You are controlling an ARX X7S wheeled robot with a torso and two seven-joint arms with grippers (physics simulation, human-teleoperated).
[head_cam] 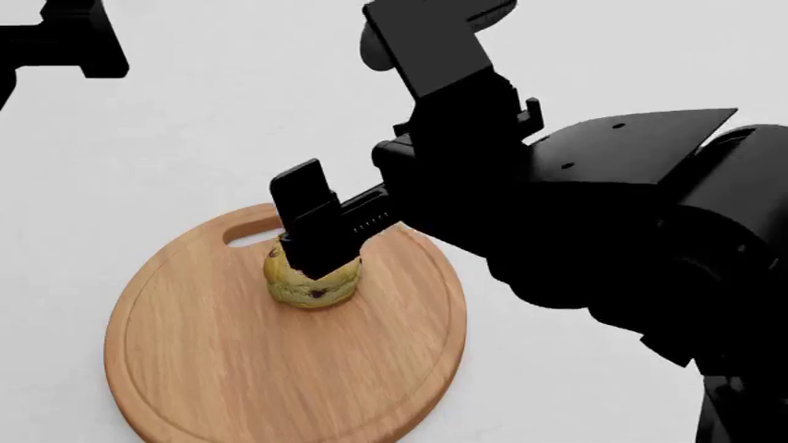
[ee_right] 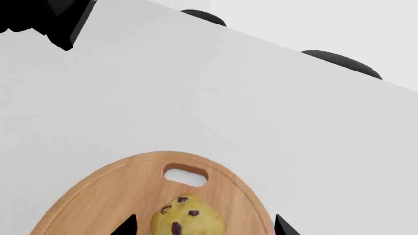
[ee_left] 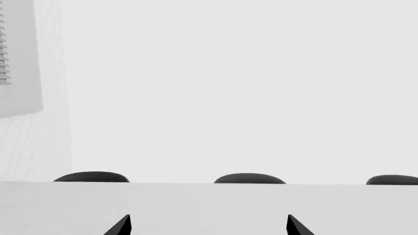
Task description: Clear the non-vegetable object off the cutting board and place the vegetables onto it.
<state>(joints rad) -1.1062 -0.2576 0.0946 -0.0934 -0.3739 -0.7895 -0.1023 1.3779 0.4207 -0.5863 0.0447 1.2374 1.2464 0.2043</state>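
A round light-wood cutting board [head_cam: 246, 369] lies on the white table, its handle slot [head_cam: 253, 235] at the far rim. The non-vegetable object, a small yellowish muffin [head_cam: 314, 286] with dark chips, sits on the board's far half. My right gripper [head_cam: 316, 263] hangs right over it. In the right wrist view the muffin [ee_right: 187, 221] lies between the spread tips of that gripper [ee_right: 205, 226], with a gap on each side; the board [ee_right: 98, 196] shows beneath. My left gripper [ee_left: 209, 225] is open over bare table. The vegetables are out of view.
The left arm [head_cam: 55, 41] shows as a dark block at the far left of the head view. Dark rounded chair backs [ee_left: 249, 178] line the table's far edge, with two [ee_right: 341, 62] in the right wrist view. A pale wall stands beyond.
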